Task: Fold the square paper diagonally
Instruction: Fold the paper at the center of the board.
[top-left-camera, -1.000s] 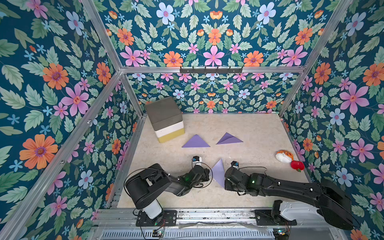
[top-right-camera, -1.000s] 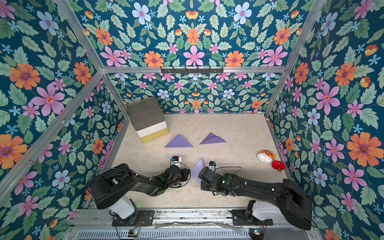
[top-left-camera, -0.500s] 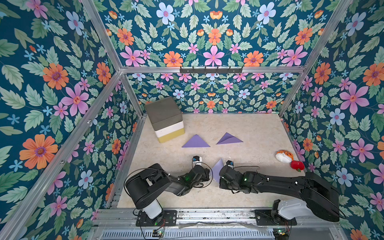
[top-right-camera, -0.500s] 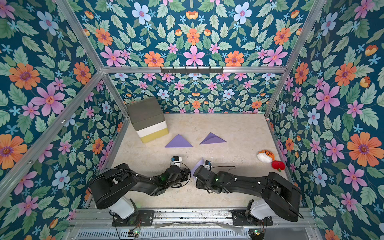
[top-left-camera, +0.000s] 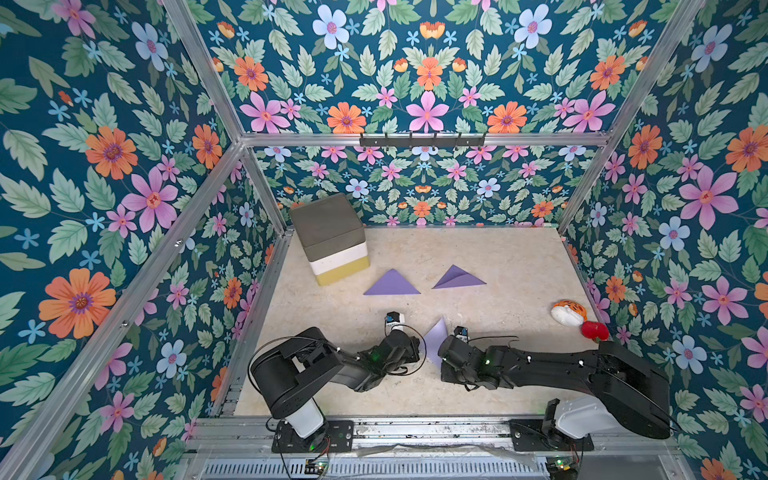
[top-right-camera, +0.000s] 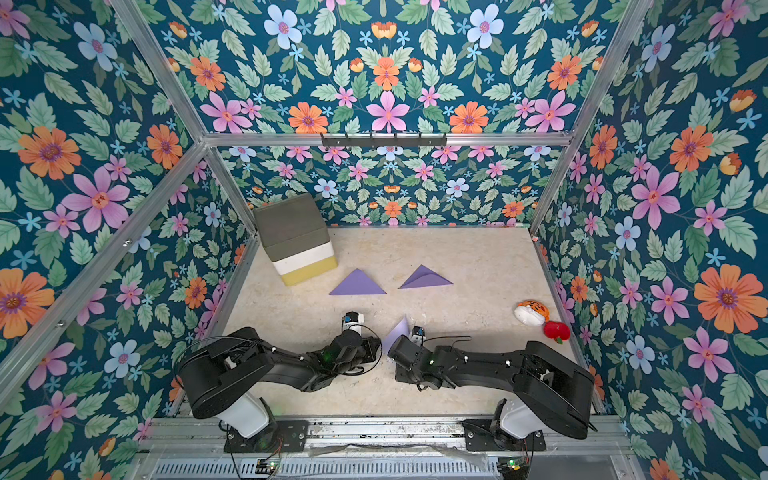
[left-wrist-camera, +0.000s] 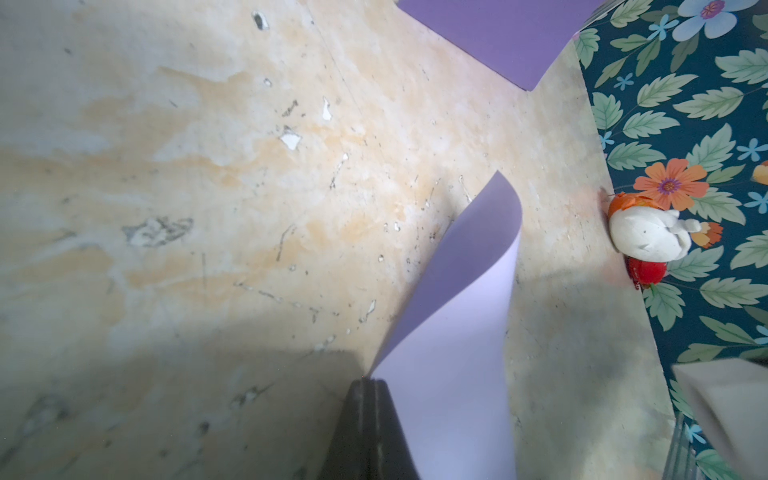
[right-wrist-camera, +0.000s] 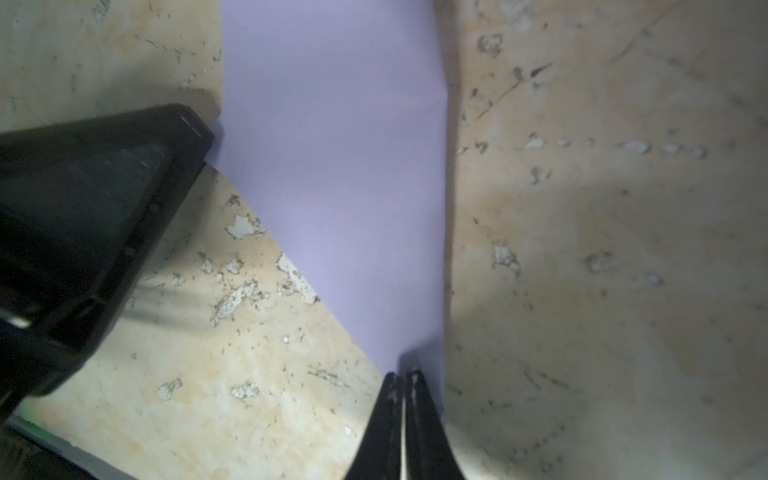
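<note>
"Left jaws first: open or closed?"

"Closed, pinched on one corner of the square paper (left-wrist-camera: 457, 332). In the left wrist view the dark fingertips (left-wrist-camera: 365, 419) press together. The lilac sheet rises from them and curls over at its far corner."

"And the right jaws?"

"Closed as well. In the right wrist view the two fingers (right-wrist-camera: 422, 415) meet with barely a slit between them. Another corner of the sheet runs down into their tips and appears nipped there."

"Where is the paper?"

"It is lifted off the worktop (top-left-camera: 498, 257) between the two arms. It sits close to the front edge, where the arm bases stand, about midway between the left and right edges. Both top views show it as a pale, upright wedge."

"What else is in frame?"

"A folded purple triangle (top-left-camera: 392, 284) lies flat nearer the back edge. A second triangle (top-left-camera: 457, 278) lies just beside it, not touching, with one flap slightly raised. A stacked foam block (top-left-camera: 332, 237) fills the back left corner. A small tiger toy (top-left-camera: 567, 311) and a red object (top-left-camera: 594, 330) sit touching each other against the right edge."
</note>
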